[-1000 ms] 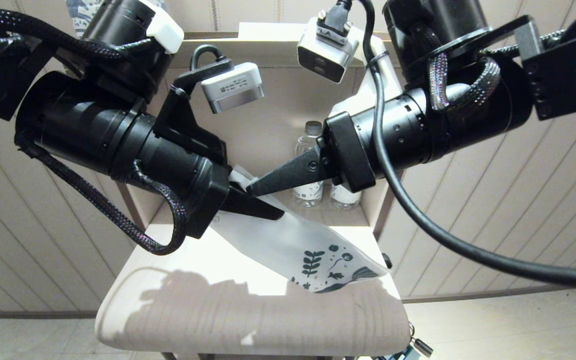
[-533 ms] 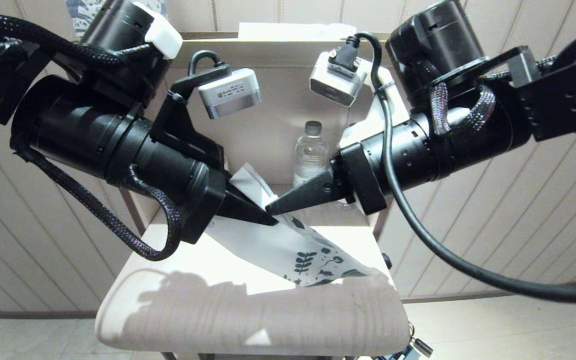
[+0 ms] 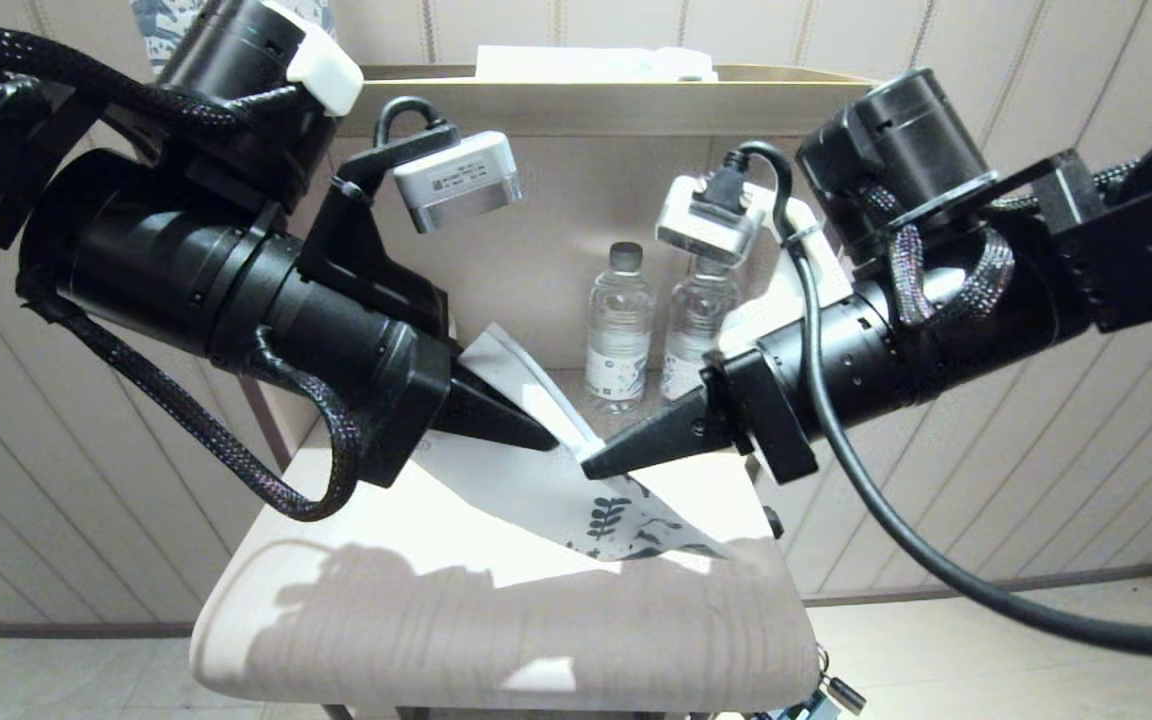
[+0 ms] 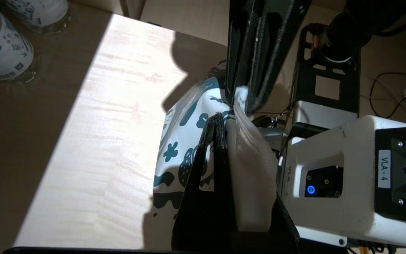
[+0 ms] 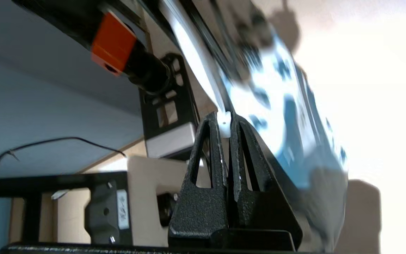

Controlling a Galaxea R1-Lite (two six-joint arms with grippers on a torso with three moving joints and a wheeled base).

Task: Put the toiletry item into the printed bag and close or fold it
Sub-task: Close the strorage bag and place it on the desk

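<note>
Hard light falls from above and behind, leaving a bright wedge on the bench [image 3: 456,520] while the arms throw a dark, sharp-edged shadow over its near half. In the left wrist view the sunlit strip glares almost white beside deep shade. The right wrist view is smeared: the printed bag [image 5: 277,106] blurs, and the surface behind it is blown out. The head view bends outward at its edges.

"VLA-4" label on white wrist camera housing [image 4: 351,180].

Black arms [image 3: 216,270], braided cables [image 3: 186,420], white wrist cameras [image 3: 456,178]
</note>
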